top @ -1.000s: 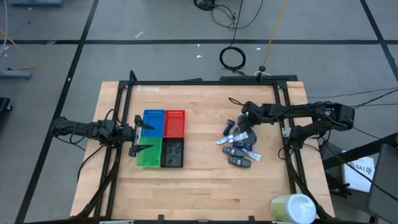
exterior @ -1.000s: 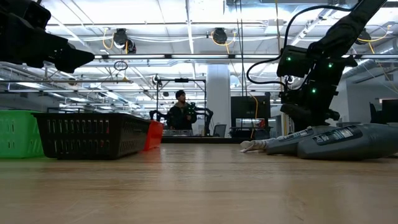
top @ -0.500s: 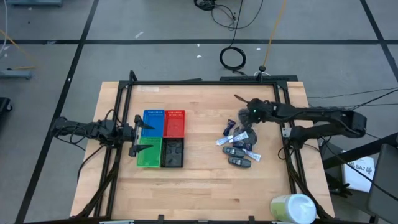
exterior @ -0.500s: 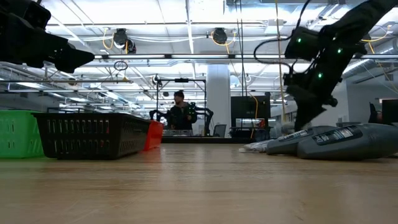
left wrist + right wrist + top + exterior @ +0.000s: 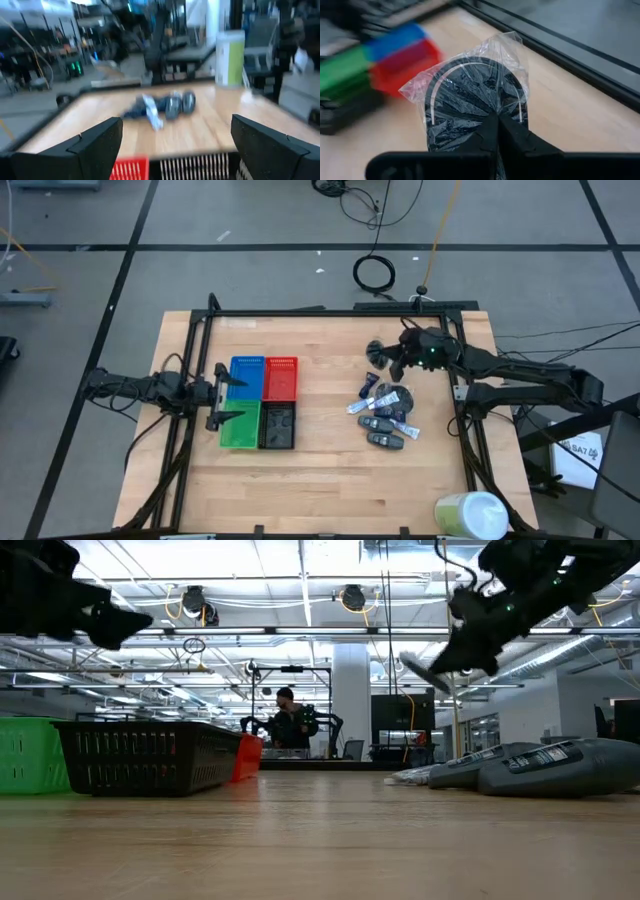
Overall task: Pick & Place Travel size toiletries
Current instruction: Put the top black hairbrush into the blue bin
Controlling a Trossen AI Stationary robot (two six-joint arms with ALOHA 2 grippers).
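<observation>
Toiletries (image 5: 383, 418) lay in a loose heap on the right half of the wooden table (image 5: 330, 470), small tubes and dark oblong packs touching one another. We saw the right gripper (image 5: 388, 358) raised above the table just beyond that heap, jaws clamped on a dark round item in clear plastic wrap (image 5: 472, 105). The left gripper (image 5: 222, 396) waited beside the blue tray (image 5: 246, 370) and green tray (image 5: 238, 430), jaws apart. Next to them sat the red tray (image 5: 281, 378) and black tray (image 5: 277, 426). A pale green-white cylinder (image 5: 471, 514) stood at the table's near right corner.
</observation>
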